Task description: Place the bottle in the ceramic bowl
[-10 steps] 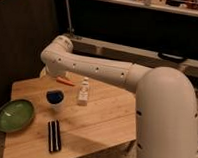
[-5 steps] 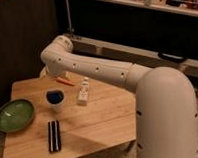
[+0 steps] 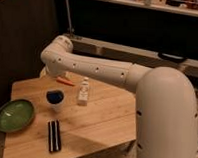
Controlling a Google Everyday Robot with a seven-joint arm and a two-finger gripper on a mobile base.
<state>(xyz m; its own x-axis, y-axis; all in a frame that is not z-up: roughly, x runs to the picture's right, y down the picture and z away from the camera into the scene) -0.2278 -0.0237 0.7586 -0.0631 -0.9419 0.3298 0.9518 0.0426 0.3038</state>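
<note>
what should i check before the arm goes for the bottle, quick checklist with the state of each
1. Bottle upright and free: ok. It stands on the table with nothing touching it.
2. Ceramic bowl ready to receive: ok. It sits at the table's left edge with nothing in it.
3. Straight path from bottle to bowl: not ok. The white cup stands between them, so lifting over it looks safer.
4. Claw lined up with the bottle: cannot tell. The claw is out of sight past the bend of the arm, above the table's back-left edge.
5. Bottle gripped: not ok. It stands on its own, apart from the arm.
</note>
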